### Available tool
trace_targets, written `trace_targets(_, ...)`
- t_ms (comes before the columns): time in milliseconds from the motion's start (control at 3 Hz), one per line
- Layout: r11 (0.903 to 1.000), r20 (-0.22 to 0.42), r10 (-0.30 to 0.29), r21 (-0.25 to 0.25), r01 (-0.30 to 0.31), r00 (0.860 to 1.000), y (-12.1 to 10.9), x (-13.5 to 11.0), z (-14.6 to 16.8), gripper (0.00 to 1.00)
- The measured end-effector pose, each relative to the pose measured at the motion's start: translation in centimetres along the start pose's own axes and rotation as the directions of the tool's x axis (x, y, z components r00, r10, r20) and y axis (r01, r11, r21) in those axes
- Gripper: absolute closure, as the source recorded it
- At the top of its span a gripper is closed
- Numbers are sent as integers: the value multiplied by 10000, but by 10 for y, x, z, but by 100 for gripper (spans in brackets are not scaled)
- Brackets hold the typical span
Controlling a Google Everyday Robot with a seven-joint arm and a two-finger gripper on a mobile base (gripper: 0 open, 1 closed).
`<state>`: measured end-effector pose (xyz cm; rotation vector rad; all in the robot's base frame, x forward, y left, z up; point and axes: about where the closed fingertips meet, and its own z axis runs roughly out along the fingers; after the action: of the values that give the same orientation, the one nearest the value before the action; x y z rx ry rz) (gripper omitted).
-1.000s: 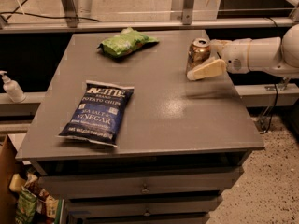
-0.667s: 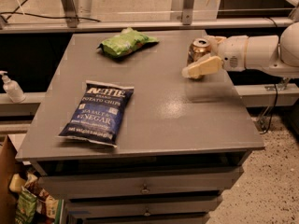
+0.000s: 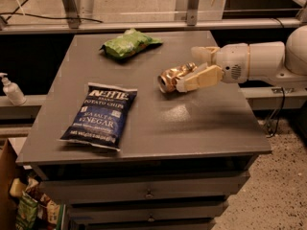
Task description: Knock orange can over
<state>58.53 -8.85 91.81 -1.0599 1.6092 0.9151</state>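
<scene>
Count, table top [image 3: 192,123]:
- Cans: one, the orange can [image 3: 175,77]
- Bags: two in all, being one green snack bag [image 3: 128,43] and one blue chip bag [image 3: 101,114]
- Things lying on the top: three

Off the table:
- Pump bottle [image 3: 11,90]: one, on the ledge to the left
- Drawer fronts under the top: two that I can make out, one knob [image 3: 149,194] each

Mine:
- Arm: one
- Gripper [image 3: 187,67]: one, over the right side of the table, against the can
- Fingers [image 3: 199,79]: two, spread apart
</scene>
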Motion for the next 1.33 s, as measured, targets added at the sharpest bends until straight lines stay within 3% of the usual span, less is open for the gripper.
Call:
trace_targets(333, 9955, -208, 440, -827, -456, 9988, 45, -3, 0, 0)
trace_targets(667, 9921, -452, 327, -1196, -379, 9984, 69, -2, -10, 0)
trace_targets(1333, 9953, -822, -270, -952, 191, 9962, 71, 9, -47, 0)
